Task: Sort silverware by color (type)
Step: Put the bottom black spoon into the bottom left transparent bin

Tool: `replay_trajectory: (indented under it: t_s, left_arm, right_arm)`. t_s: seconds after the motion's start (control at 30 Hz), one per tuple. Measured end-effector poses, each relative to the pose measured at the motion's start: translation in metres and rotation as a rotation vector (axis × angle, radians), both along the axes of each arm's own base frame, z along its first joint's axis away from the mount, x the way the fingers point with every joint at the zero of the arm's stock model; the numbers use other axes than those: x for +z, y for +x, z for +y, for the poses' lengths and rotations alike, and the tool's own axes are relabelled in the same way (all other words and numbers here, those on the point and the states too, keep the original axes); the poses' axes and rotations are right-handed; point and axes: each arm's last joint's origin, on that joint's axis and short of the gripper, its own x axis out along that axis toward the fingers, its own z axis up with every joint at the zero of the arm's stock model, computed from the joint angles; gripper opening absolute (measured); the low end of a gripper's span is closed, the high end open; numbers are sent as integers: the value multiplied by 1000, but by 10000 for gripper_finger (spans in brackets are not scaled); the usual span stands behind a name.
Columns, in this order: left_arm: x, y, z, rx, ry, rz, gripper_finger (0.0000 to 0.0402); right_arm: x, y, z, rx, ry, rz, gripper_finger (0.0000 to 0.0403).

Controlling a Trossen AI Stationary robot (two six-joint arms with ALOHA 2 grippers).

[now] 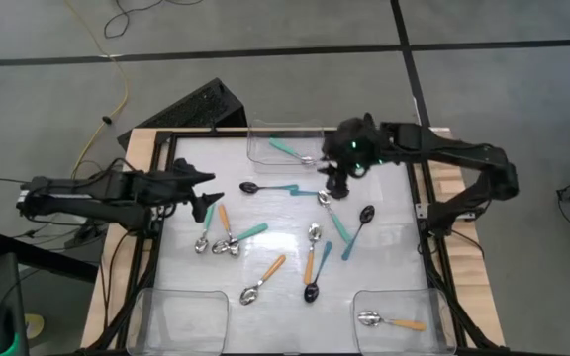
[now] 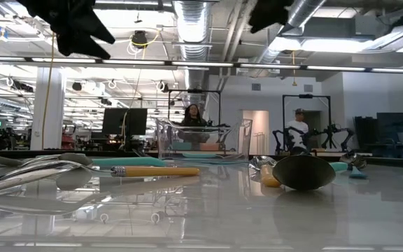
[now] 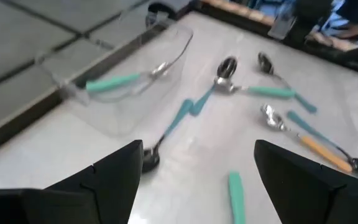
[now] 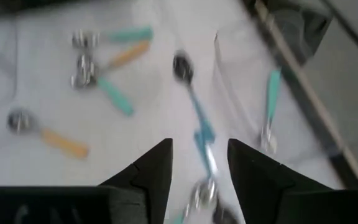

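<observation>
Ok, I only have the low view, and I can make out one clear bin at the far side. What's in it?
Observer: The far bin holds one silver spoon with a teal handle.
Operator: Are there other bins?
Observer: Two at the near edge. The near bin on the right arm's side holds an orange-handled spoon. The other near bin shows no spoon.
Operator: Where are the claws?
Observer: The right claw hangs open over a silver-bowled spoon beside the far bin. The left claw waits open on its own side of the table.
</observation>
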Motion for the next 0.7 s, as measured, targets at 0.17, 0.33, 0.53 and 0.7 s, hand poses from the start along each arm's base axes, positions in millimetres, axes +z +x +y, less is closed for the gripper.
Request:
replay_trajectory:
  t_s: [0.17, 0.33, 0.53, 0.7]
  left_arm:
    - [-4, 3, -1, -14, -69, 41, 293]
    - [-6, 4, -3, -49, -97, 60, 293]
    - [-6, 4, -2, -36, -83, 60, 293]
    - [-6, 4, -2, -39, -76, 62, 293]
  right_arm:
    - [-22, -7, 30, -108, 17, 196, 173]
    - [-63, -4, 53, -150, 17, 282, 171]
    - [-111, -2, 62, -216, 66, 277, 171]
    - [-145, 1, 59, -236, 117, 218, 171]
